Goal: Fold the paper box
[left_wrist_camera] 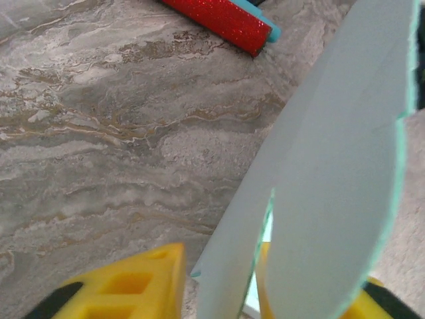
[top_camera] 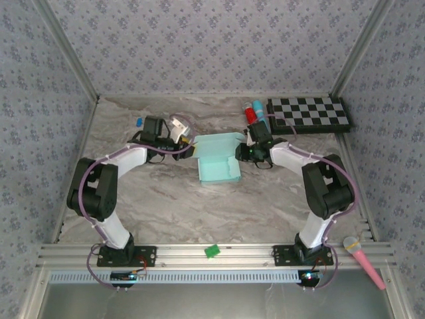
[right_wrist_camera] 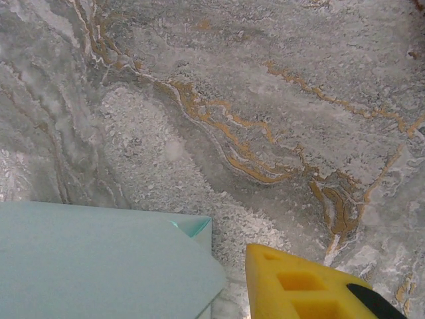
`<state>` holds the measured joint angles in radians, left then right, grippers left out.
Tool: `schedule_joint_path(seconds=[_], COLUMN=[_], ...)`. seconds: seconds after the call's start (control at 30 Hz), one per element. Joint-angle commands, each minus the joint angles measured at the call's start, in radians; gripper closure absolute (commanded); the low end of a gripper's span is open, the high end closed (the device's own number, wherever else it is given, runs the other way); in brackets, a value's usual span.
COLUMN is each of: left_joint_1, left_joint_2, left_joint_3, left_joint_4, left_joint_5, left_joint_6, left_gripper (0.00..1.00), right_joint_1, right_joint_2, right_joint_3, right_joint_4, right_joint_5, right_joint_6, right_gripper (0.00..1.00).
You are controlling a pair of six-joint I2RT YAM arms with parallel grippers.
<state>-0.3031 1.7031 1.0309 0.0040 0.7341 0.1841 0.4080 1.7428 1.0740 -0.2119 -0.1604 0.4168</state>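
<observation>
L gripper [left_wrist_camera: 222, 286] — astride paper box [left_wrist_camera: 332, 166] flap, R gripper [top_camera: 243, 152] alongside

The paper box [top_camera: 219, 159] is a plain pale aqua-blue, with a brighter teal line along its cut edges. The table [top_camera: 172, 199] is marbled — grey and off-white, threaded with rusty orange-brown veins. My left fingers [left_wrist_camera: 126, 286] are bright yellow with black patches; my right finger [right_wrist_camera: 292, 286] is the same yellow, with a black patch too. My arms [top_camera: 99, 193] are black at the joints, white along the links, with lilac cables. The walls [top_camera: 199, 40] carry a grey-blue floral print. The checkerboard [top_camera: 309, 114] is black and white; the tube [left_wrist_camera: 219, 20] is glittery red with a turquoise one beside it. One small piece [top_camera: 212, 250] is green, the rail [top_camera: 186, 252] silver — and the stick [top_camera: 365, 264] pink with a yellowish head.
</observation>
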Motion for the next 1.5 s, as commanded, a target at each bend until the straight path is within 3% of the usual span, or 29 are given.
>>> schedule_joint_path(seconds=[0.0,0.13,0.37,0.63,0.97,1.47], left_joint_1=[-0.004,-0.006,-0.025,-0.037,-0.041,-0.049], left_joint_2=[-0.002,-0.025,-0.076,-0.090,-0.092,-0.106], left_joint_3=[0.029,0.008,-0.018,-0.028,-0.031,-0.062], left_joint_4=[0.004,0.010,-0.006,-0.026,-0.032,-0.026], left_joint_5=[0.052,0.057,0.050,0.027,0.008,0.005], left_joint_6=[-0.004,-0.019,-0.011,0.002,0.009,0.031], left_gripper=[0.77,0.89,0.97,0.99,0.99,1.00], right_joint_1=[-0.004,-0.002,0.006,0.025,0.043,0.031], right_joint_2=[0.014,-0.019,-0.045,-0.049,-0.099,-0.225], right_joint_3=[0.029,0.006,-0.063,-0.098,-0.168,-0.244], right_joint_4=[-0.038,-0.028,0.017,0.027,0.007,0.035], right_joint_5=[0.018,0.034,0.017,-0.004,-0.036,-0.015], right_joint_6=[-0.023,-0.019,-0.019,-0.042,-0.073,-0.008], right_gripper=[0.69,0.69,0.62,0.57,0.58,0.47])
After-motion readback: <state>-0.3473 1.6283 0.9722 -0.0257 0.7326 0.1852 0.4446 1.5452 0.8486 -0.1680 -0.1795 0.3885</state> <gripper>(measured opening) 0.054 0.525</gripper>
